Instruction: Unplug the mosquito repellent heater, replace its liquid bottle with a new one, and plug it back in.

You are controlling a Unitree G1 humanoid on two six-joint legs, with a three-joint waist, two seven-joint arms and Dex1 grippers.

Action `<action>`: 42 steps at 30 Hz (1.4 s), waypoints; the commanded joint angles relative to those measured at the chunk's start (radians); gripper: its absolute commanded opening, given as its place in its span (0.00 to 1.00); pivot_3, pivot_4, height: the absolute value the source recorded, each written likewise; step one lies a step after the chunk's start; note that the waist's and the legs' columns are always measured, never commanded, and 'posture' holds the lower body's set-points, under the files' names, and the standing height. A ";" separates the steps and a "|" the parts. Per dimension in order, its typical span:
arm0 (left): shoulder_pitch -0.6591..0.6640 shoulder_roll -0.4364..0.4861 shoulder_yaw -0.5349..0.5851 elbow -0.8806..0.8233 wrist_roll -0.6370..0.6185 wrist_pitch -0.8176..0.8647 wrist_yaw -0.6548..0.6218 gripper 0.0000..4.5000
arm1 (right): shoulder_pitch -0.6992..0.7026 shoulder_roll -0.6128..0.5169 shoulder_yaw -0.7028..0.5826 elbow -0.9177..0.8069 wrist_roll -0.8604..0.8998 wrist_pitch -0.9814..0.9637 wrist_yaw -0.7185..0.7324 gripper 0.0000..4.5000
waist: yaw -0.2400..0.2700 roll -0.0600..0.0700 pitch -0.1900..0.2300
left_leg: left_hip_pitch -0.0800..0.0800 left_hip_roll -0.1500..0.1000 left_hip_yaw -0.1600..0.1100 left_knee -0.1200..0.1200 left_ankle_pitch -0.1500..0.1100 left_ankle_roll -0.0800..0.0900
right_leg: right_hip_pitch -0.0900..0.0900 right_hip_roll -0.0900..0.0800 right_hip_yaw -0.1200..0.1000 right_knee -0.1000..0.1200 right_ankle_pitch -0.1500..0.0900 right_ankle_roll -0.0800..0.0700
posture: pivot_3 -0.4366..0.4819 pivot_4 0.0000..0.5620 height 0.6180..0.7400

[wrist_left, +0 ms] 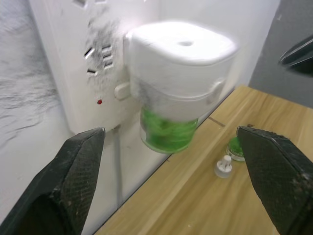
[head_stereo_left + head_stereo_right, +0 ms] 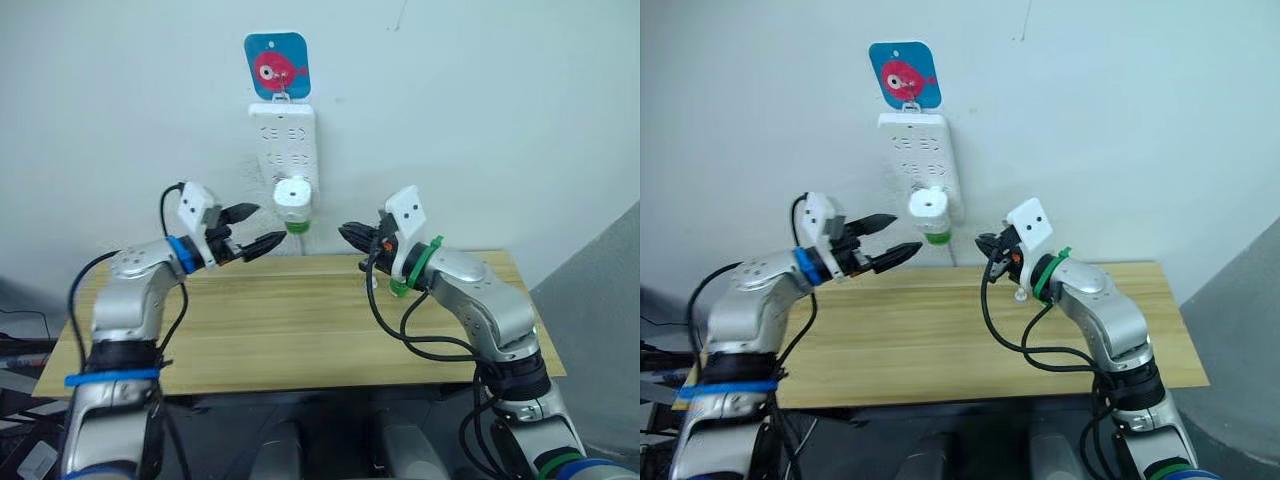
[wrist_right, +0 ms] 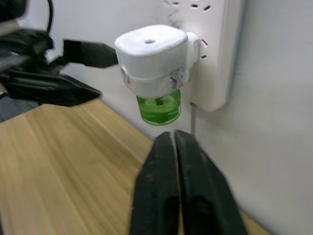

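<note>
A: Where's the heater [image 2: 293, 196] sitting?
B: Plugged in the strip [image 2: 285, 140] on the far wall, green bottle [image 1: 167, 130] hanging under. L gripper [image 2: 248, 229] is hovering w/ fingers spread, prob lining up to grab it. R gripper [image 3: 178, 147] is waiting, fingers pressed together

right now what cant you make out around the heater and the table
- How far the prongs of the mosquito repellent heater sit in the power strip: its own body hides them in every view.
- Liquid level in the green bottle: blurred.
- The small white cap and green piece on the table: too small to identify; in the head views the right end effector covers that spot.
</note>
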 commanded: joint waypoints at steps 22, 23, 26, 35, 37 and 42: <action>0.184 0.063 0.132 -0.489 -0.325 0.270 0.267 1.00 | -0.129 0.159 0.042 0.223 -0.064 -0.183 -0.040 0.01 | 0.055 0.000 0.000 | 0.011 0.000 0.001 -0.003 0.000 0.000 | 0.013 0.002 -0.002 -0.008 -0.001 0.000 | 0.55 0.23 1.00; 0.184 0.066 0.131 -0.488 -0.326 0.269 0.267 1.00 | -0.133 0.162 0.037 0.231 -0.065 -0.188 -0.046 0.01 | 0.055 0.000 0.000 | 0.011 0.000 0.001 -0.003 0.000 0.000 | 0.013 0.002 -0.002 -0.008 -0.001 0.000 | 0.55 0.23 1.00; 0.184 0.070 0.129 -0.485 -0.327 0.266 0.267 1.00 | -0.142 0.168 0.029 0.251 -0.072 -0.205 -0.057 0.01 | 0.055 0.000 0.000 | 0.011 0.000 0.001 -0.003 0.000 0.000 | 0.013 0.002 -0.002 -0.009 -0.001 0.000 | 0.55 0.23 1.00; 0.176 0.073 0.121 -0.481 -0.324 0.265 0.267 1.00 | -0.155 0.164 0.027 0.291 -0.103 -0.246 -0.064 0.01 | 0.055 0.000 0.000 | 0.011 0.000 0.002 -0.005 0.000 0.000 | 0.013 0.002 -0.002 -0.011 -0.001 0.000 | 0.55 0.23 1.00; 0.175 0.073 0.120 -0.480 -0.325 0.265 0.268 1.00 | -0.156 0.165 0.025 0.295 -0.104 -0.249 -0.065 0.01 | 0.055 0.000 0.000 | 0.011 0.000 0.002 -0.005 0.000 0.000 | 0.013 0.002 -0.002 -0.011 -0.001 0.000 | 0.55 0.23 1.00; 0.176 0.070 0.121 -0.483 -0.329 0.267 0.275 1.00 | -0.169 0.182 -0.010 0.317 -0.123 -0.275 -0.124 0.01 | 0.055 0.000 0.000 | 0.011 0.000 0.002 -0.005 0.000 0.000 | 0.013 0.002 -0.002 -0.011 -0.001 0.000 | 0.55 0.24 1.00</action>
